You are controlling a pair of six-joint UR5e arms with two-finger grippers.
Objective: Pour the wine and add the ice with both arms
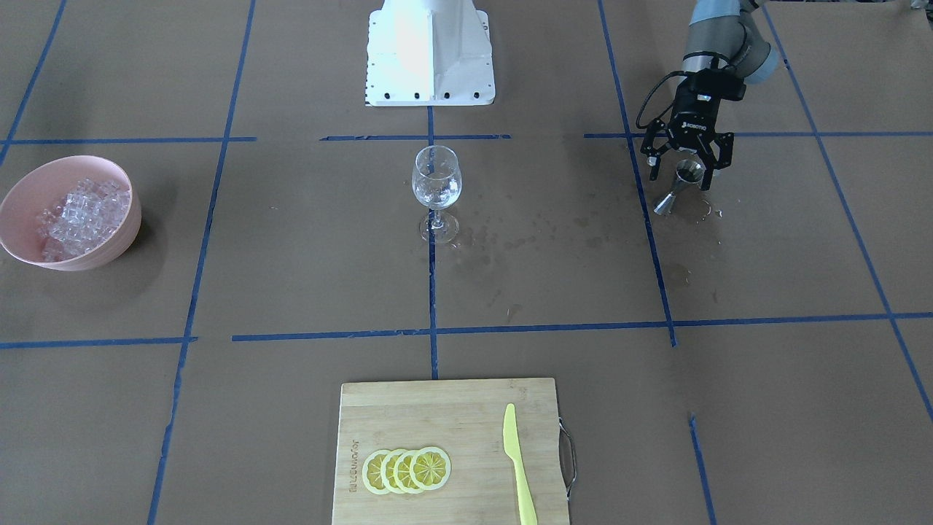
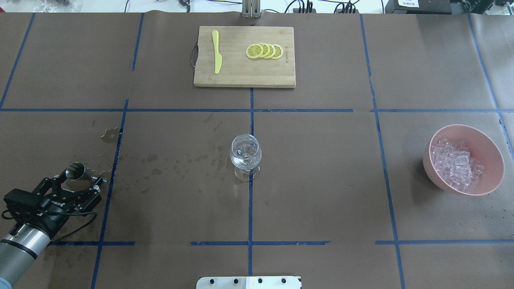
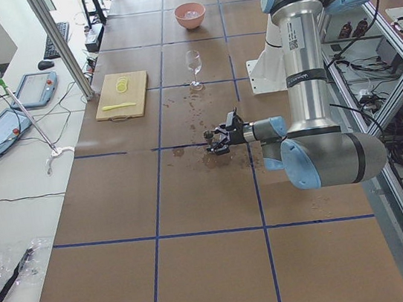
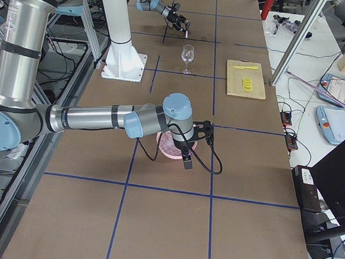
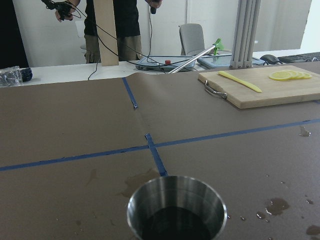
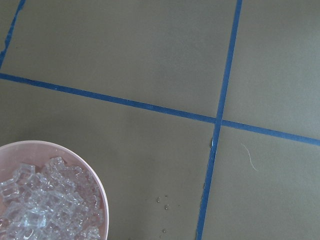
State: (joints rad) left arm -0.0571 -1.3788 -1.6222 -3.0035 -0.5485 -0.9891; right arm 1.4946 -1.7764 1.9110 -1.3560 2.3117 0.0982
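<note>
A steel jigger (image 1: 681, 182) stands on the brown table paper, its inside dark in the left wrist view (image 5: 175, 210). My left gripper (image 1: 681, 177) is open and low, a finger on each side of the jigger (image 2: 75, 170), not closed on it. A clear stemmed wine glass (image 1: 436, 191) stands upright at the table's middle (image 2: 245, 154). Ice cubes (image 2: 455, 164) fill a pink bowl (image 2: 492, 154). My right gripper (image 4: 187, 154) hangs over that bowl and shows only in the exterior right view; it is open. The right wrist view shows the ice (image 6: 45, 205) below.
A wooden cutting board (image 2: 241, 78) with lemon slices (image 2: 265, 51) and a yellow plastic knife (image 2: 217, 56) lies at the far middle. Wet spots (image 2: 160, 168) mark the paper between jigger and glass. The white pedestal (image 1: 430, 80) stands at the robot's side.
</note>
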